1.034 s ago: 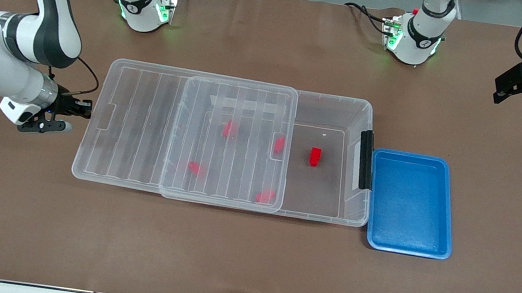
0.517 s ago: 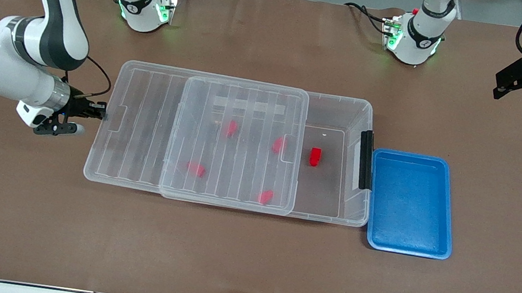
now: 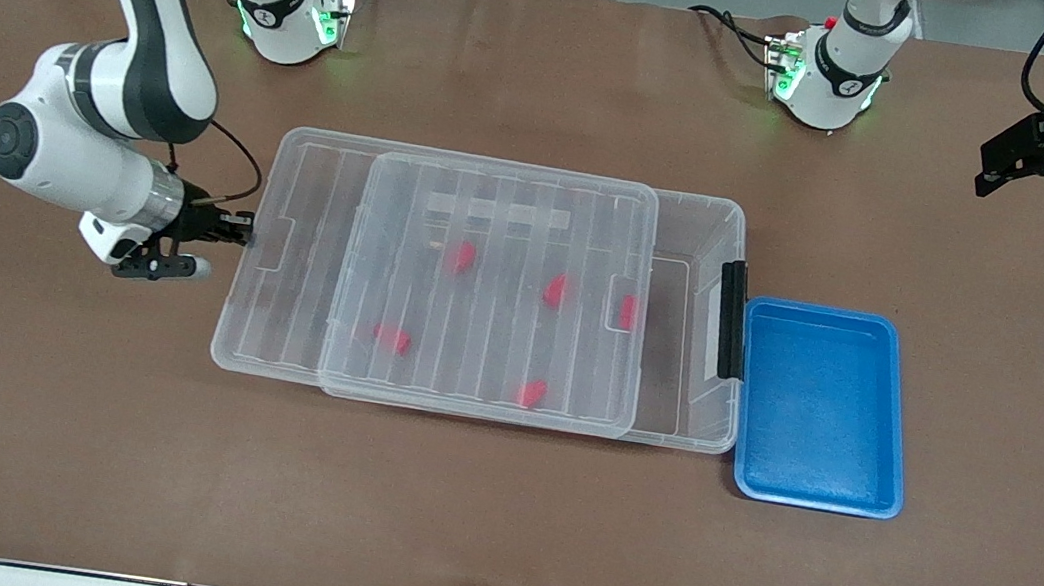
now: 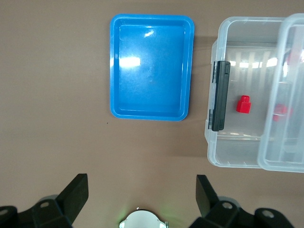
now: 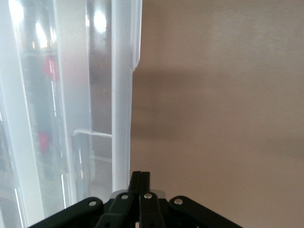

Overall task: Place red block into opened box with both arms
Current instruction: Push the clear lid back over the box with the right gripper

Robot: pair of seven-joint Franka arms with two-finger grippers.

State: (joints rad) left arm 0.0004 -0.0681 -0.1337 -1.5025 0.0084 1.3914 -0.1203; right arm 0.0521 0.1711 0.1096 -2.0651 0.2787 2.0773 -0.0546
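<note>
Right gripper (image 3: 243, 231) pinched shut, tip at lid (image 3: 443, 283) end edge, toward right arm's end of table. Lid overhangs box (image 3: 698, 220) there; strip near latch (image 3: 730, 318) uncovered. Red block (image 3: 627, 311) inside box at lid's edge. Blue tray (image 3: 824, 409) just beside latch end. Left gripper (image 3: 1033, 164) waits, fingers spread, over bare table (image 3: 492, 521).

1. Front cam: high, across table from robot bases, looks down on whole table (image 3: 491, 531); wide, far off.
2. Left wrist cam: well above table, faces straight down on blue tray (image 4: 152, 66) & latch end of box (image 4: 218, 152).
3. Right wrist cam: low, v. close to lid (image 5: 121, 95) edge.
4. Shared: box (image 3: 702, 226) in all three; tray (image 3: 815, 483) in front + left wrist.
</note>
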